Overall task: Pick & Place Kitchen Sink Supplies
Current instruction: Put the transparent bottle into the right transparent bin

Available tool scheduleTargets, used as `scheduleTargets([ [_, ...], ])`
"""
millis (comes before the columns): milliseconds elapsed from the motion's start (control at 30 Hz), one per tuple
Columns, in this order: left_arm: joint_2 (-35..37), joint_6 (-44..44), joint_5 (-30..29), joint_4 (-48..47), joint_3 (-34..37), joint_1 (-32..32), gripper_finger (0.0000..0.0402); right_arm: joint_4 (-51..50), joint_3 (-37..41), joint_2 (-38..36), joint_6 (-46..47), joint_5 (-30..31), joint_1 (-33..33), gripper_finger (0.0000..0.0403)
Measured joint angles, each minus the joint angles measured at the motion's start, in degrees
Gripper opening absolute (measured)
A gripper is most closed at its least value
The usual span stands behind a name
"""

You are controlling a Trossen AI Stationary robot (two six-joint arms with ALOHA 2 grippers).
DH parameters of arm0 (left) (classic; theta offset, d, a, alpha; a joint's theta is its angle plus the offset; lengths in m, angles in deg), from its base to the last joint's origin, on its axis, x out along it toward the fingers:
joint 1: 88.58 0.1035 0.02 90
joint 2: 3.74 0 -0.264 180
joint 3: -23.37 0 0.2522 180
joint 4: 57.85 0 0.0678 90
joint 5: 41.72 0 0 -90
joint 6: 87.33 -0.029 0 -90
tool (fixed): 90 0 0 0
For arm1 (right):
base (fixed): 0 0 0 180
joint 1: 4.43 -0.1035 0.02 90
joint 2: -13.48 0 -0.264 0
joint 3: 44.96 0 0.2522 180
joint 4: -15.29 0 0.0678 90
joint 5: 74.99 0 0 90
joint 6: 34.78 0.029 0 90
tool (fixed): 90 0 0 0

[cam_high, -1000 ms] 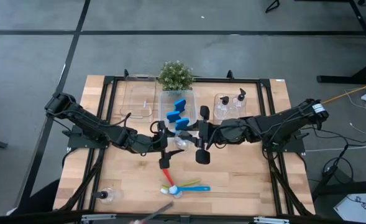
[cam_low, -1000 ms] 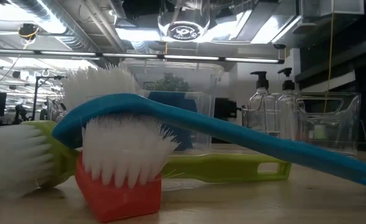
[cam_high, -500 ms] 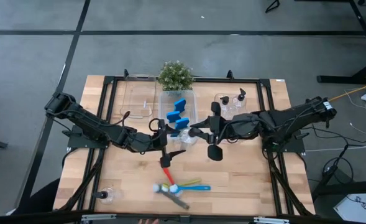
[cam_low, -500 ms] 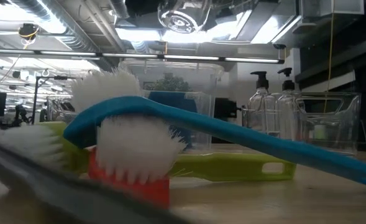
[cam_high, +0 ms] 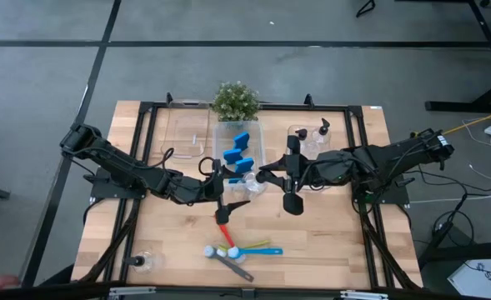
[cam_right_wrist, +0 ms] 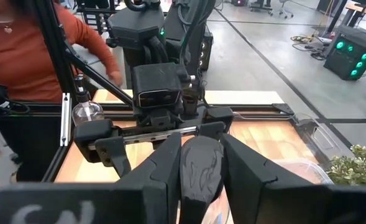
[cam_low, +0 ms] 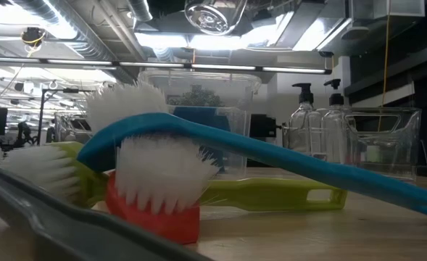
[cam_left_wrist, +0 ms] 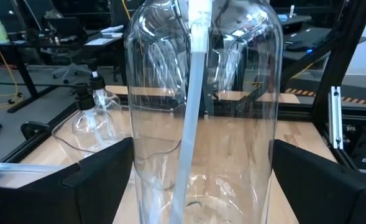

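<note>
The left claw [cam_high: 228, 197] sits near the middle of the surface [cam_high: 328, 242], and its fingers [cam_left_wrist: 96, 180] are spread wide on both sides of a clear bottle [cam_left_wrist: 201, 112], not squeezing it. The right claw [cam_high: 272, 177] pinches the black pump top [cam_right_wrist: 200, 163] of that same bottle from the 3 o'clock side. Toward 6 o'clock, four brushes lie in a pile: the blue brush [cam_low: 271, 156] rests on top of the red brush [cam_low: 151, 217] and the yellow-green brush [cam_low: 271, 194], and the grey brush [cam_high: 228, 262] lies beside them. Blue sponges [cam_high: 241, 154] sit in a clear bin [cam_high: 258, 133] at 12 o'clock. Two more bottles [cam_high: 308, 137] stand in another bin at 1 o'clock. One bottle [cam_high: 141, 262] stands near 7 o'clock.
</note>
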Motion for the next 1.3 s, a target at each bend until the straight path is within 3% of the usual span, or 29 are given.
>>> scheduleTargets([
  [567, 0.0, 1.44, 0.39, 2.07, 0.0, 1.17, 0.0366, 0.08, 0.0, 0.02, -0.38, 0.35, 0.02, 0.0093],
  [833, 0.0, 4.16, 2.54, 2.09, 0.0, 1.45, 0.0367, -0.05, 0.0, 0.02, -0.37, -0.07, 0.02, 0.0093],
  [1100, 0.11, 9.94, 9.25, 2.55, -0.02, 4.24, 0.0397, -1.19, 0.02, 0.17, -0.41, 0.02, 0.02, 0.0093],
  [1300, 0.11, 10.91, 9.01, 3.74, -0.02, 4.47, 0.0398, -2.14, 0.02, 0.15, -0.33, 0.2, 0.05, 0.0093],
])
